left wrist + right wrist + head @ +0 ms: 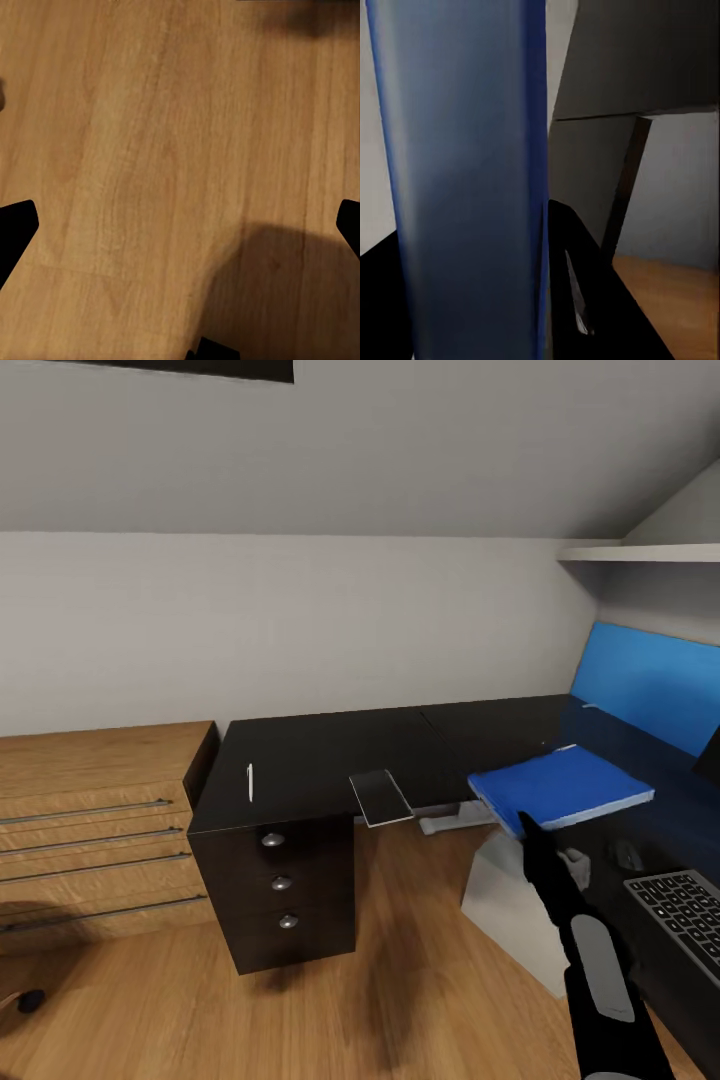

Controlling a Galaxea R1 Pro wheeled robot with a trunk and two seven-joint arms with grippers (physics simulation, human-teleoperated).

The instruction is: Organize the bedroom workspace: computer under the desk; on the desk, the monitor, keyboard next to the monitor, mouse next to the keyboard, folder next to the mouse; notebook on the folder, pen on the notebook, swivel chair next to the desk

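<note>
The blue folder (562,788) is tilted at the near edge of the black desk (330,750), partly overhanging it. My right gripper (528,828) is shut on the folder's near edge; in the right wrist view the folder (465,150) sits between the black fingers (585,277). A white pen (250,782) and the small notebook (380,797) lie on the desk's left part, the notebook jutting over the edge. The mouse (628,854) and keyboard (685,905) sit on the right part. The white-grey computer (505,900) stands under the desk. My left gripper (180,225) hangs open over bare wood floor.
A black drawer unit with round knobs (283,882) stands under the desk's left end. A light wooden drawer chest (95,830) is beside it. The blue back panel (650,685) runs behind the desk's right part, below a white shelf (640,552). A dark caster (30,1000) shows low left.
</note>
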